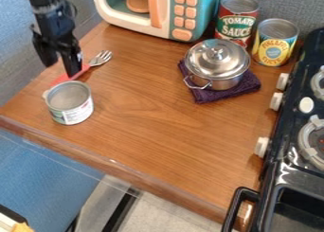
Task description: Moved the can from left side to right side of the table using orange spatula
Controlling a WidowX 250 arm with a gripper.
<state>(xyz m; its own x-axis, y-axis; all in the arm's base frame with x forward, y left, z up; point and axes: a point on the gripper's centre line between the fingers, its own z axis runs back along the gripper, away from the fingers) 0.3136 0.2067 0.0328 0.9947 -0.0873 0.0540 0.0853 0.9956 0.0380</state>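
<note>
Wood table (158, 117). Black stove (288, 127) along its right side. Gripper (61, 70) over table's left side, fingers spread. Lidded pot (217, 65) toward back right. Can (69, 103) at left, upright. Red-handled fork (100, 58) just behind can.

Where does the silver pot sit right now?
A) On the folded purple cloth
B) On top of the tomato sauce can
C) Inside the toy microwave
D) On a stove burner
A: the pot rests on the purple cloth, whose edges stick out around its base.
</note>
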